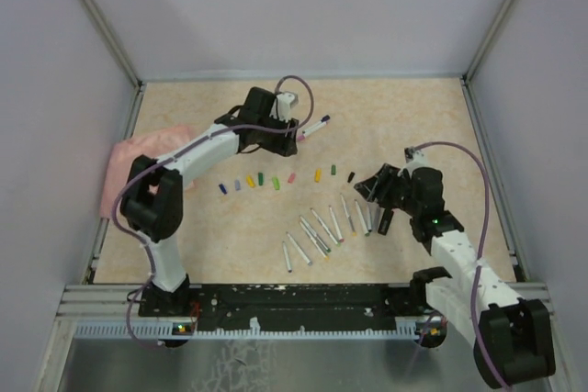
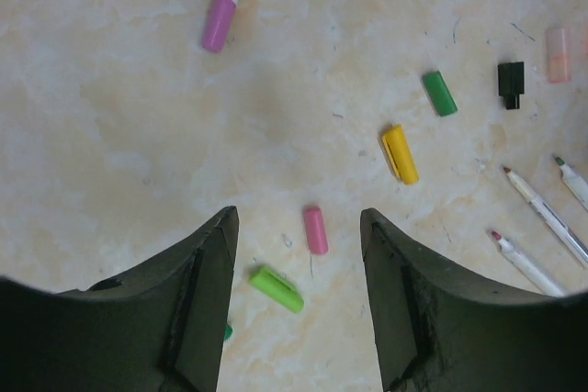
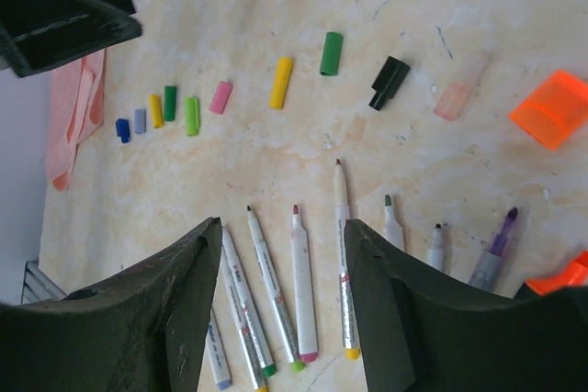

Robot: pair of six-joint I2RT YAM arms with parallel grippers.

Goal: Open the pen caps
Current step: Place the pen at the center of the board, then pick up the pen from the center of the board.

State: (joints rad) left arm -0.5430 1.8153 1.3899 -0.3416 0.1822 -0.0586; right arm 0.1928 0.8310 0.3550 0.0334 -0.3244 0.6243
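step: we think most pen caps [image 3: 280, 82] are off, in a row past the bare pens [image 3: 301, 291] | left gripper [image 2: 299, 218] and right gripper [image 3: 283, 224]: both apart, holding nothing | next: we should grab the pink-capped pen [image 2: 219, 23] near our left gripper and pull its cap

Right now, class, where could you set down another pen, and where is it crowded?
Bare: far right corner, behind the right gripper; near-left stretch between the pen caps and left arm base. Crowded: the fanned pens.

Beige marbled table [image 1: 413, 107] carries a row of loose pen caps [image 3: 281, 82], uncapped pens [image 3: 301, 291] and a pink cloth [image 1: 124, 164]
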